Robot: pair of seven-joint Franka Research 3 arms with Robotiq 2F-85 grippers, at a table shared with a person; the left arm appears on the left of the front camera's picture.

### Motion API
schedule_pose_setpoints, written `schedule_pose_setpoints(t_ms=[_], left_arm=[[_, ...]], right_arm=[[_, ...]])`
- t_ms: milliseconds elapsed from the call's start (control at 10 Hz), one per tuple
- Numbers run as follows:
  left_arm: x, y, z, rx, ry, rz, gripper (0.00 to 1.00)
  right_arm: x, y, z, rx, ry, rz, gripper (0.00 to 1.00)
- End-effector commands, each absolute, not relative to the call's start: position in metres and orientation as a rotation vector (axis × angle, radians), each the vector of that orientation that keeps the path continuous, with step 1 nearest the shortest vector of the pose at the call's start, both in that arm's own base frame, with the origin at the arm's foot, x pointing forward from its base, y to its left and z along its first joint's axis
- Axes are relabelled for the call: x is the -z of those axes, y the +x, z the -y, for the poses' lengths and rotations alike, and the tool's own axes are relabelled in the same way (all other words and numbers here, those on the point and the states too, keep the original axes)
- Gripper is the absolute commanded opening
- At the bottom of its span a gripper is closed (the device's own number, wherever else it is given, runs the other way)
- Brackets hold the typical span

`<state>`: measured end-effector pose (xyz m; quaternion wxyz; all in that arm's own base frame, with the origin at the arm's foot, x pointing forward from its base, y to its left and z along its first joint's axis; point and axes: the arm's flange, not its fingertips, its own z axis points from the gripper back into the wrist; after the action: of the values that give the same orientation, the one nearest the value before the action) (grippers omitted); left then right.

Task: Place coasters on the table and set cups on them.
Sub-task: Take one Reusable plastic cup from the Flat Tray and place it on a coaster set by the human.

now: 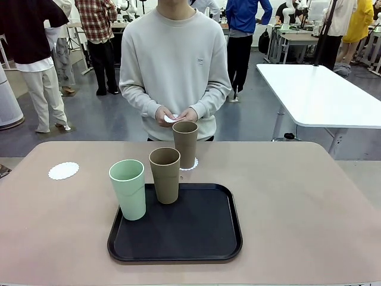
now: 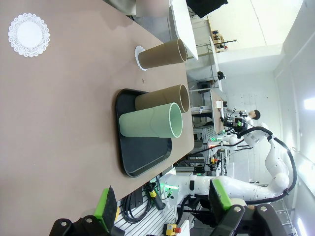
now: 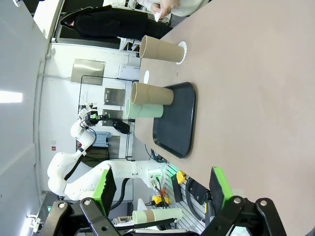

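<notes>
While the left claw (image 2: 162, 202) and the right claw (image 3: 161, 184) stand wide apart, holding nothing, one tall tan matte tumbler (image 1: 185, 143) stands on a round white lacy paper doily (image 1: 191, 165) on the beige-pink worktop (image 1: 297, 202), just beyond the black rounded tray (image 1: 196, 232). A second tan tumbler (image 1: 165, 174) and a pale mint tumbler (image 1: 128, 189) stand on that tray. Another doily (image 1: 63, 171) lies bare far left; the person's hands (image 1: 189, 113) hold a small white paper (image 1: 170, 119)

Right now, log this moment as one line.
far brown cup: on coaster | mint cup, near brown cup: on tray | bare coaster: left of tray | hands: hold white piece | left gripper, right gripper: open
</notes>
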<state>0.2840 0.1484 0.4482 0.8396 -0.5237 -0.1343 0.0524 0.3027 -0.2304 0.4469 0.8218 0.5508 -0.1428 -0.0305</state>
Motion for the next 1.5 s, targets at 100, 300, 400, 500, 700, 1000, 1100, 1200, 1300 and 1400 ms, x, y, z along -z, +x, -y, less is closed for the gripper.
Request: schedule_pose_setpoints(t_ms=[100,300,400,500,700,1000,1100,1200,1300,1400], left_arm=[[-0.447,0.284,-0.148,-0.094,-1.118,0.296,1.0],[-0.448,0.284,-0.148,-0.111,-1.107,0.284,1.0],[-0.46,0.299,-0.123,0.104,-1.034,0.379,1.0],[-0.47,0.313,-0.099,0.261,-0.951,0.415,1.0],[-0.482,0.336,-0.055,0.501,-0.744,0.484,1.0],[-0.487,0.341,0.021,0.767,-0.367,0.607,1.0],[-0.485,0.339,0.04,0.835,-0.302,0.599,1.0],[-0.479,0.335,0.054,0.892,-0.228,0.577,1.0],[-0.475,0.336,0.063,0.928,-0.212,0.529,1.0],[-0.473,0.335,0.07,0.962,-0.233,0.45,1.0]], right_arm=[[-0.447,0.302,0.232,0.064,1.166,0.293,1.0],[-0.447,0.302,0.232,0.064,1.166,0.293,1.0],[-0.447,0.302,0.232,0.064,1.166,0.293,1.0],[-0.447,0.302,0.232,0.064,1.166,0.293,1.0],[-0.447,0.302,0.232,0.064,1.166,0.293,1.0],[-0.447,0.302,0.232,0.064,1.166,0.293,1.0],[-0.447,0.302,0.232,0.064,1.166,0.293,1.0],[-0.447,0.302,0.232,0.064,1.166,0.293,1.0],[-0.447,0.302,0.232,0.064,1.166,0.293,1.0],[-0.447,0.302,0.232,0.064,1.166,0.293,1.0]])
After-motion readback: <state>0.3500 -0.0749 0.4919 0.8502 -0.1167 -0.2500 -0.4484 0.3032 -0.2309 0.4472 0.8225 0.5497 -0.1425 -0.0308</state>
